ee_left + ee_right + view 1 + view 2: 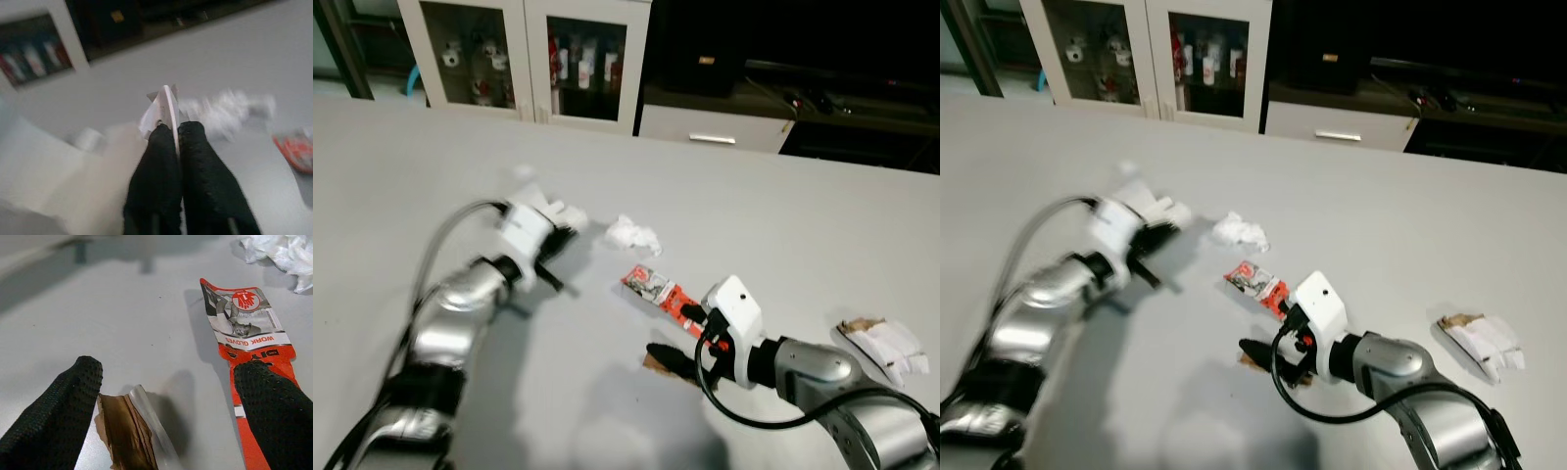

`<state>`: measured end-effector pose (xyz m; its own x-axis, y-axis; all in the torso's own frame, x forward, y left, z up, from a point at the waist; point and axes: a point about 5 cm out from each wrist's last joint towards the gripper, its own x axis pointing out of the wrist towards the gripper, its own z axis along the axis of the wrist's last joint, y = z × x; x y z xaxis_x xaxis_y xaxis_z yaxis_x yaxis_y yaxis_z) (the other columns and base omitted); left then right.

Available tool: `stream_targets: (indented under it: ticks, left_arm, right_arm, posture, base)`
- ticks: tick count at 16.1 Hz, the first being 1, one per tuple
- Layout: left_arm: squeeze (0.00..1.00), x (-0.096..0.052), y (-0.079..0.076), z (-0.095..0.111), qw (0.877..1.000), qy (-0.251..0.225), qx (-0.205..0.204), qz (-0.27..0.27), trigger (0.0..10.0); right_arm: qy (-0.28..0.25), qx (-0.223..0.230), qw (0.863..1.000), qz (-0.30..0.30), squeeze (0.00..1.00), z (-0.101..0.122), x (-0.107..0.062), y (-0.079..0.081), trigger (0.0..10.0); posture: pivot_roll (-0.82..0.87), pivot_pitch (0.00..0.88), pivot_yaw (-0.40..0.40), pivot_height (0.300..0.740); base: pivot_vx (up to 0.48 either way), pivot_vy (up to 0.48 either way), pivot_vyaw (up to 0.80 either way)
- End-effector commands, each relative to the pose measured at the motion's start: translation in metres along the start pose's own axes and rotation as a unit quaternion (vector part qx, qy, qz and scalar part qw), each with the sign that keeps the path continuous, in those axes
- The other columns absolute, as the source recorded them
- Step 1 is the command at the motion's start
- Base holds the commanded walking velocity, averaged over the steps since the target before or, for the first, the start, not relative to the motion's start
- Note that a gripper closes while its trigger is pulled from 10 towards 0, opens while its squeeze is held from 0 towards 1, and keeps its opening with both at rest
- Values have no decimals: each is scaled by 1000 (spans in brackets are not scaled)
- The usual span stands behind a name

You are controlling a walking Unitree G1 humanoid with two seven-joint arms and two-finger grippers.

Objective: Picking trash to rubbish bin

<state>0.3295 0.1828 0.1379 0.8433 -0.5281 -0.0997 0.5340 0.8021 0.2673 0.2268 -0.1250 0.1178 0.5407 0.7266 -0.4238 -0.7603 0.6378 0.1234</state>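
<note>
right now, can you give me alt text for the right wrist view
The right gripper is open, its black fingers low over a grey surface, straddling a torn brown scrap. An orange work gloves package lies flat beside one finger, crumpled white paper beyond it.

- white paper scrap (pixel 164 110) pinched upright between black fingertips
- crumpled white tissue (pixel 632 235) on grey table
- red work-glove card (pixel 247 328) flat, beside it
- torn brown wrapper (pixel 128 434) nearby
- white-brown wrapper (pixel 884 349) well apart

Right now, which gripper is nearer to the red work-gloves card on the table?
Right. The right gripper is open, with one finger over the red card. The left gripper is off to the card's left, pinching white paper.
</note>
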Motion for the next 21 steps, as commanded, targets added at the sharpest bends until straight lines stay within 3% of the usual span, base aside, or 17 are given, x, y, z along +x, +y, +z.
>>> stream_targets:
  ticks: [1, 5, 7, 9, 10, 11, 13, 15, 20, 21]
  left_arm:
    - [0, -6, 3, 11, 1000, -24, -7, 11, 0]
    - [0, -28, 9, 34, 997, -67, -22, 31, 0]
    - [0, -39, 14, 50, 989, -126, -45, 69, 0]
    - [0, -54, 24, 79, 959, -225, -127, 117, 0]
    - [0, -59, 28, 92, 934, -277, -188, 126, 0]
    - [0, -60, 28, 94, 931, -282, -195, 127, 0]
    - [0, -66, 32, 100, 894, -335, -271, 124, 0]
    - [0, -68, 27, 100, 878, -345, -315, 106, 0]
    - [0, -67, 12, 86, 891, -291, -333, 104, 0]
    - [0, -66, 6, 85, 895, -281, -333, 97, 0]
  right_arm:
    - [-5, -5, 1000, 4, 0, 3, -2, 0, 10000]
    - [-11, -4, 1000, 2, 0, 3, -1, 1, 10000]
    - [-15, 0, 1000, -4, 0, 2, -2, 1, 10000]
    - [-26, 4, 1000, -16, 0, 3, 0, -3, 10000]
    - [-41, 6, 999, -26, 0, 8, 4, -7, 10000]
    - [-43, 5, 999, -27, 0, 8, 5, -7, 10000]
    - [-52, 2, 998, -29, 0, 11, 10, -8, 10000]
    - [-65, 1, 997, -38, 0, 12, 12, -7, 10000]
    - [-136, 11, 985, -110, 0, 26, 15, -16, 10000]
    - [-160, 14, 977, -142, 0, 32, 14, -22, 10000]
  posture:
    - [-69, 44, -101, 740]
    - [-65, 41, -96, 740]
    - [-63, 34, -95, 740]
    - [-53, 6, -93, 740]
    - [-48, 0, -95, 740]
    - [-43, 0, -95, 740]
    - [-29, 0, -99, 740]
    - [-19, 0, -95, 740]
    - [-13, 0, -78, 740]
    - [-8, 0, -71, 740]
  base:
    - [0, 0, 0]
    - [0, 0, 0]
    - [0, 0, 0]
    - [0, 0, 0]
    - [0, 0, 0]
    - [0, 0, 0]
    - [0, 0, 0]
    - [0, 0, 0]
    - [0, 0, 0]
    - [0, 0, 0]
